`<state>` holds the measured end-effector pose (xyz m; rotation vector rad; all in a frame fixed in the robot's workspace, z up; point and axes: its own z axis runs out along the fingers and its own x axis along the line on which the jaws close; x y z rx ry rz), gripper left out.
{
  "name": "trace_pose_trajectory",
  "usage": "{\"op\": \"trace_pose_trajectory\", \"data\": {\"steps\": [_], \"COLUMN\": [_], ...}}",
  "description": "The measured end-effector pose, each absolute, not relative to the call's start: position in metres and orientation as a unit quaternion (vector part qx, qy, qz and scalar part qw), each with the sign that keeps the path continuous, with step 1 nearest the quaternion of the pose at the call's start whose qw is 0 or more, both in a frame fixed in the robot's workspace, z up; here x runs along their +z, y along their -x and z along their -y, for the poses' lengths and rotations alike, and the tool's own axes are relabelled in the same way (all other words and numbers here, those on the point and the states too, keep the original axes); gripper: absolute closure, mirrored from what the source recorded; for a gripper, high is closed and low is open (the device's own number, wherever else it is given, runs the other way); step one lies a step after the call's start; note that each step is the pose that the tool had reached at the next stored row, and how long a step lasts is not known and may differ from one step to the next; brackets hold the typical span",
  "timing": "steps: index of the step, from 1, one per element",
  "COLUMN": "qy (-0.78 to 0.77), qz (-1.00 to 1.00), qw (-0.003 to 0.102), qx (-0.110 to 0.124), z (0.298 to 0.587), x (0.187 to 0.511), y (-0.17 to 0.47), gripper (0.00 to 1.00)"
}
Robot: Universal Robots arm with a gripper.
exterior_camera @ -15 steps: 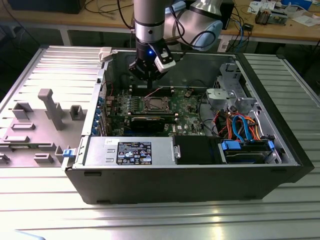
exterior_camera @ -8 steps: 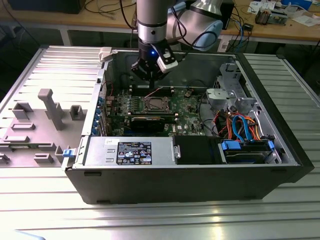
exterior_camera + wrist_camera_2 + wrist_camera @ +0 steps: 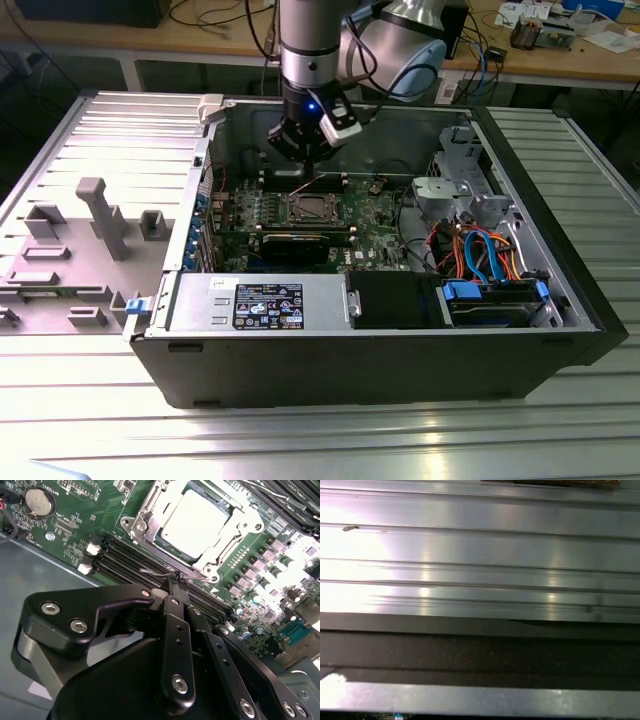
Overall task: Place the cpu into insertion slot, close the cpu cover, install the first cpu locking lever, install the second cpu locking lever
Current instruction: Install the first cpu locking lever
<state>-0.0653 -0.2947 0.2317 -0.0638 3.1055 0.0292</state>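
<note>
The cpu (image 3: 197, 522) lies flat in the insertion slot (image 3: 310, 208) on the green motherboard, its pale metal top showing through the cut-out. The cpu cover (image 3: 148, 519) is folded down around it as a silvery frame. A thin wire locking lever (image 3: 155, 572) runs along the socket's near edge, and its hooked end sits right at my fingertips. My gripper (image 3: 179, 582) is shut, its black fingers pressed together and touching that lever end; I cannot tell whether the wire is pinched between them. In the exterior view the gripper (image 3: 300, 160) hangs just behind the socket inside the open case.
Black memory slots (image 3: 125, 560) flank the socket, and a coin battery (image 3: 39, 501) sits on the board. The case holds a power supply (image 3: 270, 300), a drive cage (image 3: 465, 190) and coloured cables (image 3: 480, 250). Grey fixtures (image 3: 100, 215) stand on the ribbed table (image 3: 480, 555) at the exterior view's left.
</note>
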Motion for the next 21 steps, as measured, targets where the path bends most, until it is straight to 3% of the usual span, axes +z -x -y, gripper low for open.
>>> {"op": "trace_pose_trajectory", "data": {"steps": [21], "qy": [0.021], "qz": [-1.000], "qw": [0.017], "qx": [0.001], "z": [0.293], "x": [0.225], "y": [0.048], "gripper": [0.89]}}
